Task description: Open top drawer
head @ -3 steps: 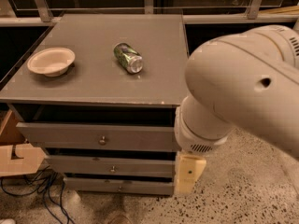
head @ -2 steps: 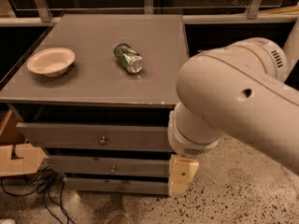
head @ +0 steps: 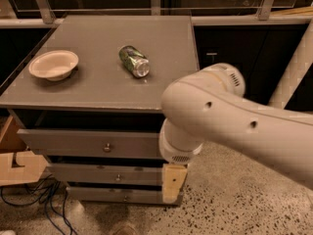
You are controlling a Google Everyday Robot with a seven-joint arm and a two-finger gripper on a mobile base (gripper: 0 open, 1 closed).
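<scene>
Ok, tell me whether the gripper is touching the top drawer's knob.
Apart. The camera view shows the gripper low and off to the right, with a bare stretch of the top drawer front between it and the knob.

Nothing legible — can (head: 134, 60) label blurred.

The top drawer (head: 73, 143) is grey, the left bowl (head: 54, 64) cream, the can (head: 134, 60) green and silver, the floor (head: 234, 199) speckled; the tan gripper (head: 173, 182) hangs below the drawer's right end.
</scene>
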